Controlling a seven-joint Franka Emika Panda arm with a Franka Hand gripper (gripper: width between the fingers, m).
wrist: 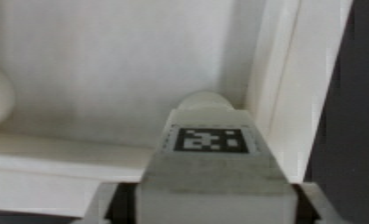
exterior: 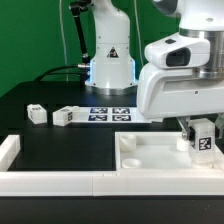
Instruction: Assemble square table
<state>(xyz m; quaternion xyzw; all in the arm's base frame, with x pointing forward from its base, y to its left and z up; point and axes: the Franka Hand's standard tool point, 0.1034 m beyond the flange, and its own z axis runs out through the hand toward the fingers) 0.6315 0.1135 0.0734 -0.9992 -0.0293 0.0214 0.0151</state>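
1. Nearest in the exterior view is a long low white border wall (exterior: 60, 181). It runs along the front of the flat black table (exterior: 60, 145).
2. Just behind that wall, on the exterior view's right, lies the big white plastic square table top (exterior: 150, 160). It lies flat on the black table with its raised rim up.
3. The big white robot hand hangs over the right part of the table top. Its gripper (exterior: 204, 130) is squeezed tight on a small white plastic leg (exterior: 205, 143) with a black-and-white tag on it. The leg stands upright, inside the rim.
4. The wrist view shows the same leg (wrist: 211, 130) between the two dark fingers (wrist: 119, 205). The tag faces the camera. The lower end of the leg points at the round socket in the table top's corner, close beside the raised rim (wrist: 284, 70). I cannot tell if the leg touches the table top.
5. Farther back, on the exterior view's left, one loose leg (exterior: 37, 113) lies on the black table. The other loose leg (exterior: 68, 115) lies near it, but they do not touch. Both are well apart from the table top.
6. Beside the loose legs, toward the exterior view's right, lies the flat white marker board (exterior: 110, 113) with its black squares.
7. Farthest away stands the round white robot base (exterior: 110, 60), in front of a green wall (exterior: 30, 40).
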